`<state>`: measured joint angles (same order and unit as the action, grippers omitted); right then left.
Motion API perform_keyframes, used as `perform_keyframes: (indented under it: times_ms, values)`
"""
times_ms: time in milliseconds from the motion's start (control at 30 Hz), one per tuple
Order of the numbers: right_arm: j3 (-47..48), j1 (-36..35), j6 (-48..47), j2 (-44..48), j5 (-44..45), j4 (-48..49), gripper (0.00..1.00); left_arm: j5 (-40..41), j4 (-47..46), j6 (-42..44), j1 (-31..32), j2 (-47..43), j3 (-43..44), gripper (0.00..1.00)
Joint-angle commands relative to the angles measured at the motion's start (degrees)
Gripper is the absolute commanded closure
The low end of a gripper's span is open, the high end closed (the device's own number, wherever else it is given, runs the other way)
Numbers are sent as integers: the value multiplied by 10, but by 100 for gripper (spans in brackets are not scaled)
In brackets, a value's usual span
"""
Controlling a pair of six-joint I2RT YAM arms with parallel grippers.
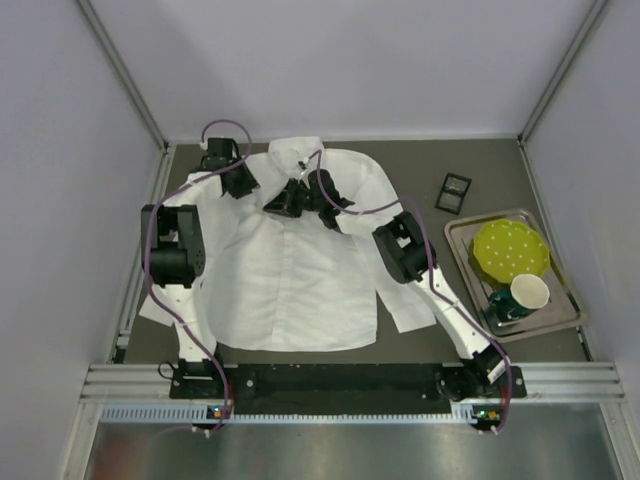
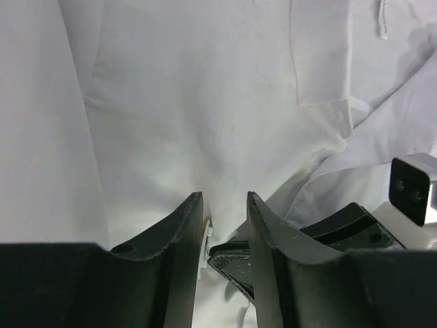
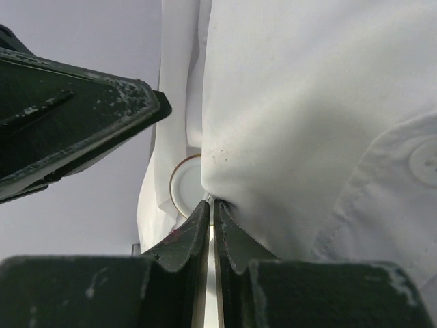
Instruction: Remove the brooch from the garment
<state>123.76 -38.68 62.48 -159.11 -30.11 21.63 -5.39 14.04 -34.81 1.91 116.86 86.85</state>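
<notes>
The garment (image 1: 290,280), a white collared shirt, lies flat on the dark table. Both grippers meet just below its collar. My right gripper (image 1: 308,198) (image 3: 211,203) is shut on the edge of the brooch (image 3: 183,186), a small round white disc with a gold rim, half tucked under a fold of shirt (image 3: 300,102). My left gripper (image 1: 254,188) (image 2: 224,198) stands open right beside it. In the left wrist view the brooch (image 2: 207,232) shows edge-on between the left jaws, at the tip of the right gripper's fingers (image 2: 235,263), over the white cloth (image 2: 205,102).
A small black square box (image 1: 453,191) lies to the right of the shirt. A metal tray (image 1: 462,238) at the right holds a yellow-green plate (image 1: 510,248) and a cup (image 1: 527,295). Grey walls enclose the table on three sides.
</notes>
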Motion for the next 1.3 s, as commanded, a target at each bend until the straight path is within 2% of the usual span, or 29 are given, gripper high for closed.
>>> perform_keyframes:
  times_ms: [0, 100, 233, 300, 400, 467, 600, 700, 800, 933, 1033, 1133, 1267]
  values:
    - [17, 0, -12, -18, -3, -4, 94, -29, 119, 51, -2, 37, 75, 62]
    - [17, 1, -12, -18, -2, -4, 94, -50, 159, 71, -1, 64, 122, 65]
    - [17, 1, -13, -18, -2, -5, 94, -49, 198, 92, 0, 84, 142, 66]
    - [17, 1, -13, -18, -3, -6, 94, -27, 212, 99, 0, 89, 155, 68]
    - [16, 0, -17, -16, -7, -7, 94, 5, 218, 115, 1, 82, 148, 65]
    - [11, 1, -16, -15, -6, -4, 94, -15, 223, 121, 1, 89, 157, 66]
    - [16, 0, -21, -16, -4, -11, 94, -43, 238, 123, 2, 106, 174, 73]
    - [19, 1, -21, -17, -5, -11, 94, -66, 237, 129, 3, 105, 177, 73]
    - [14, 1, -20, -15, -4, -12, 94, -54, 244, 128, 2, 104, 178, 78]
    - [24, 1, -19, -20, -7, -12, 93, -56, 266, 130, 2, 106, 202, 77]
    - [18, 0, -21, -16, -2, -9, 93, -49, 255, 134, 3, 89, 180, 68]
    - [19, 1, -21, -17, -4, -9, 93, -52, 260, 136, 2, 87, 174, 64]
    - [19, 1, -21, -17, -4, -9, 93, -60, 254, 134, 2, 89, 162, 67]
